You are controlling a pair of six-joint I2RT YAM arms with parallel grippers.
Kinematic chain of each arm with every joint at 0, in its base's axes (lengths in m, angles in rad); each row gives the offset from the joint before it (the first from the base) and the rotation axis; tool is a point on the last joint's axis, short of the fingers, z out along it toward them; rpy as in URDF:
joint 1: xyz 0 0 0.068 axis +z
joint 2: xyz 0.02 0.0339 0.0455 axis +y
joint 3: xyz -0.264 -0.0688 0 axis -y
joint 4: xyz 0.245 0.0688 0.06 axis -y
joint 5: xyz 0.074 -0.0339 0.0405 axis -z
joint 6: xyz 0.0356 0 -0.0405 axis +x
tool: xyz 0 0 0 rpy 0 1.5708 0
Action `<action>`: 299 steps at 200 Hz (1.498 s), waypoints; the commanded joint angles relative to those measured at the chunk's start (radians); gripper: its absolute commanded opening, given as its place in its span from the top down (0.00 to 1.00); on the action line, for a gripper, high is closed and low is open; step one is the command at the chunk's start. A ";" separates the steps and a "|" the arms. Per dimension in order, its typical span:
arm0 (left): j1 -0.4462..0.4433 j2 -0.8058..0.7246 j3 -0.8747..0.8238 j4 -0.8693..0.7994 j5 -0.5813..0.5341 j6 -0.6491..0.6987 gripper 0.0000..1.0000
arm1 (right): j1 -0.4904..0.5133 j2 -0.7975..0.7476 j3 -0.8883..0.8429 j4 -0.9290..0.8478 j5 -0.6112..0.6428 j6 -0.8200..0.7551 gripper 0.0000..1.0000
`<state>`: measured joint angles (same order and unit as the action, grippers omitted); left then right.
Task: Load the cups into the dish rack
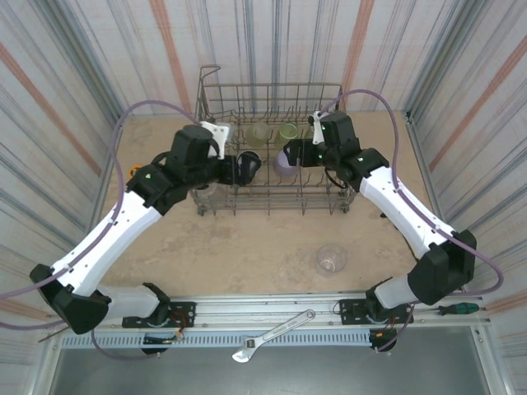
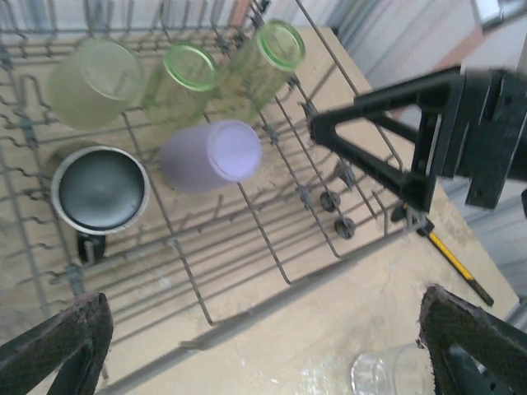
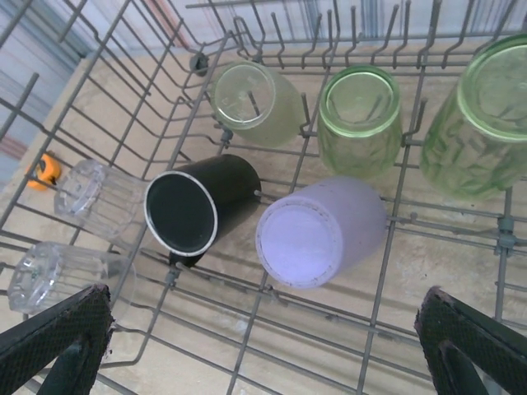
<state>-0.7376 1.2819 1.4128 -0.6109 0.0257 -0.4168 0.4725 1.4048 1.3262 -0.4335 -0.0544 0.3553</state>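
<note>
Top external view puts one clear cup (image 1: 331, 259) standing alone on the table (image 1: 239, 247), well in front of the dish rack (image 1: 272, 197) and nearer the right arm's base than the left's; by my reading it is the piece not yet loaded. Inside the rack the black cup (image 3: 198, 210) and the lavender cup (image 3: 317, 230) lie tipped side by side between the tines, with three yellow-green cups (image 3: 360, 111) in the row behind them. Two clear tumblers (image 3: 99, 193) lie at the rack's left end, though I cannot tell whether they sit inside the wires or just beyond them. Both hands hover over the middle of the rack: the left gripper (image 2: 263, 354) and the right gripper (image 3: 263, 346) each stand spread wide with nothing between the fingers. To do the step well, I judge the left arm should lift straight up clear of the tines before it swings away, so no finger snags a wire or knocks the lavender cup. It should come down over the loose cup with a finger on either side of the wall. It should close gently, since thin plastic is likely to flex and slip, then carry the cup to a free spot among the near tines. An orange tape measure (image 3: 45, 171) beyond the rack's left side and a wrench (image 1: 272, 336) by the near rail need no attention.
</note>
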 commanded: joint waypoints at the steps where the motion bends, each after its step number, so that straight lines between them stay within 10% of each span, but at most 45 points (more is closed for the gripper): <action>1: -0.088 0.019 0.002 0.003 -0.140 -0.027 0.01 | -0.022 -0.046 -0.038 0.002 -0.011 0.049 0.01; 158: -0.416 0.353 0.041 0.130 -0.124 -0.074 0.02 | -0.119 -0.205 -0.177 -0.015 -0.034 0.103 0.01; 299: -0.477 0.633 0.146 0.037 -0.043 -0.006 0.39 | -0.192 -0.271 -0.211 -0.033 -0.055 0.102 0.01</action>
<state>-1.2114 1.8980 1.5127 -0.5327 -0.0364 -0.4461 0.2909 1.1618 1.1206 -0.4576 -0.1024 0.4381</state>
